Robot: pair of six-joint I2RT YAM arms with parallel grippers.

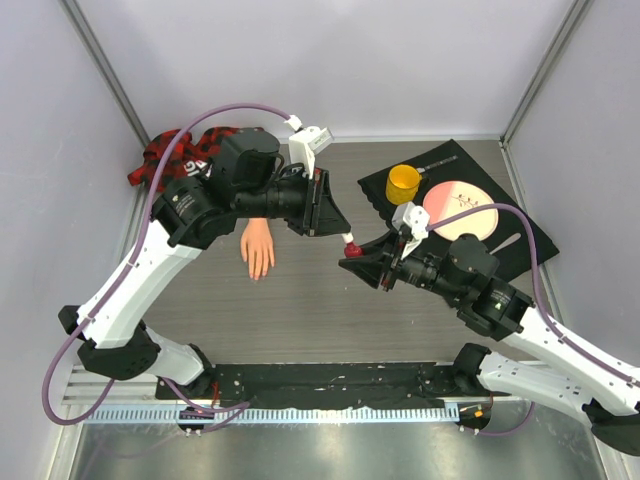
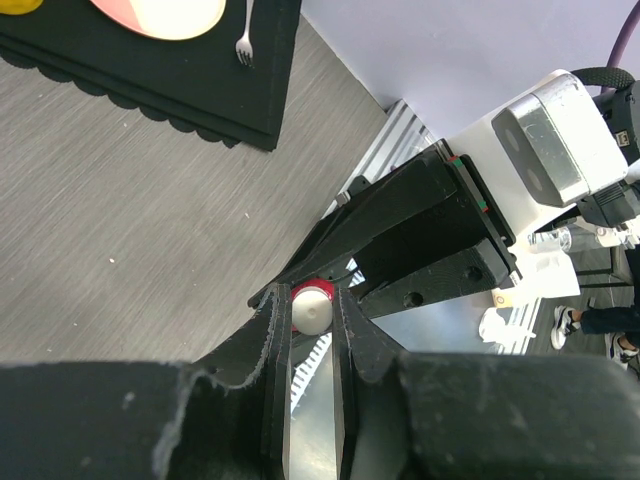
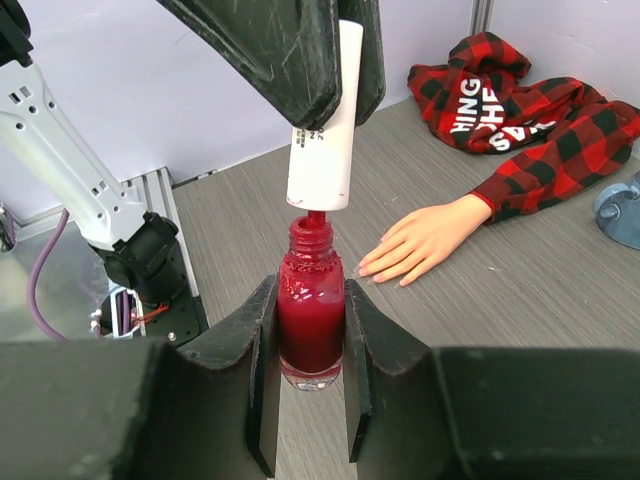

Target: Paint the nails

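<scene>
The small glass polish bottle (image 3: 311, 310) is filled with deep red polish almost up to its neck, and its mouth is open. My right gripper (image 3: 309, 330) has closed narrowly on it, one finger pressed to each side of the glass, holding it upright; its base is well clear of the table. My left gripper (image 2: 312, 300) is clamped just as narrowly on the white cap (image 3: 325, 130), which hangs tilted directly above the bottle. A thin red stem runs from the cap's lower end into the neck. The nails (image 3: 372, 266) are at the fingertips of the mannequin hand (image 3: 425, 240), with no red polish to be seen on them. The hand lies palm down on the table between my two arms, near the bottle but apart from it, fingers pointing toward my bases. Its red-and-black plaid sleeve (image 3: 560, 150) is crumpled in the far left corner. On the far right a black mat (image 1: 520, 245) carries a yellow cup (image 1: 403, 183), whose inside shows only yellow, a pink plate (image 1: 462, 210) and a fork (image 2: 243, 40). The table (image 1: 300, 320) is grey wood grain, enclosed by pale walls (image 1: 300, 60) with metal framing.
</scene>
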